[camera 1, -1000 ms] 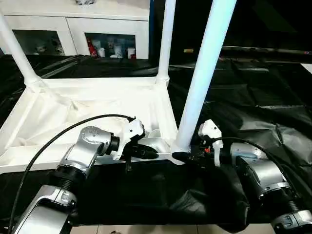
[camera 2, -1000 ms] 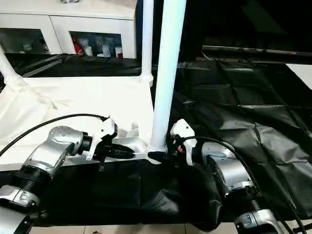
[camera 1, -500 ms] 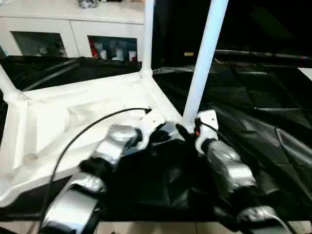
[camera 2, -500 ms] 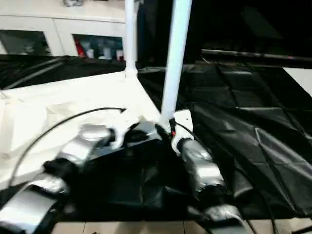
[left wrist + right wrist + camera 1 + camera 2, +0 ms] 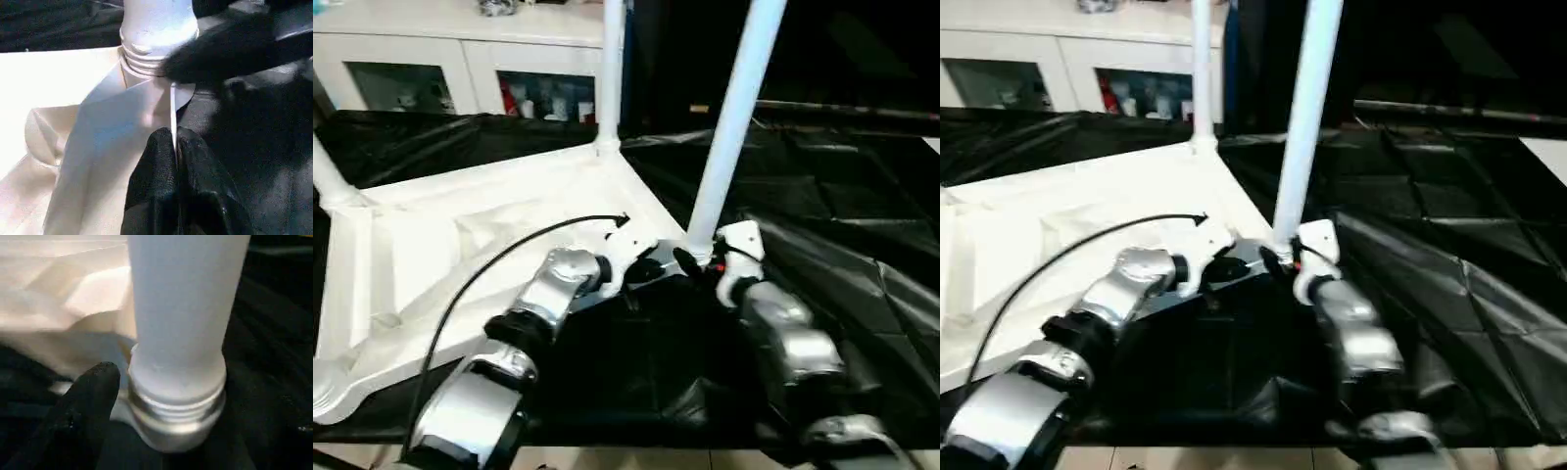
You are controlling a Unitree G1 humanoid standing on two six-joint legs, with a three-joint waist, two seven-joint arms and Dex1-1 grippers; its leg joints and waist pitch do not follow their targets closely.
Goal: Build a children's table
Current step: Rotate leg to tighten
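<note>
Your tabletop [image 5: 460,235] lies upside down on the black-draped desk [image 5: 842,215], legs pointing up — a far leg [image 5: 611,69] stands before the white cabinet [image 5: 460,59]. Your left tool [image 5: 175,161] is pinched together on the tabletop's thin edge. Just right, the near leg [image 5: 734,117] rises from its corner socket; your right tool [image 5: 690,264] sits at its threaded base, fingers [image 5: 85,416] apart.
</note>
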